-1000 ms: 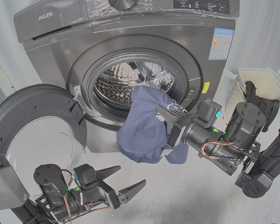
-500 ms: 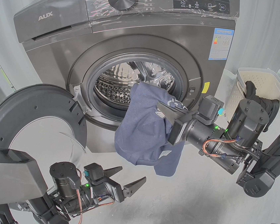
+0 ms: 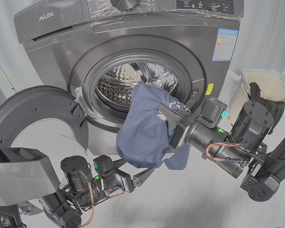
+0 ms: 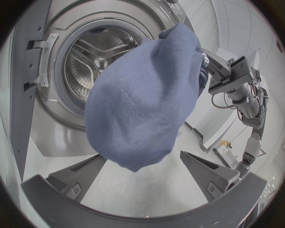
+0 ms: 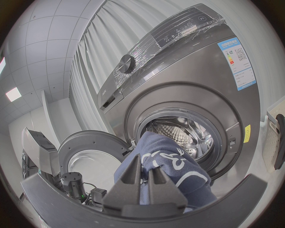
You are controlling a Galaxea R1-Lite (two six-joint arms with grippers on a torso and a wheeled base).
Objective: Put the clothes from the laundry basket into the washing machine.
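In the head view the right gripper (image 3: 165, 112) was clamped shut on a blue shirt (image 3: 142, 129), holding it before the open washing machine (image 3: 58, 61). The shirt's top edge was at the drum (image 3: 125, 82) mouth, and a dark garment (image 3: 256, 94) was draped over the laundry basket (image 3: 271, 82) at the right. The left wrist view showed the left gripper (image 4: 142, 156) with fingers spread wide just under the shirt's hanging hem, and the right wrist view showed white print on the cloth beside the closed fingers (image 5: 130, 184).
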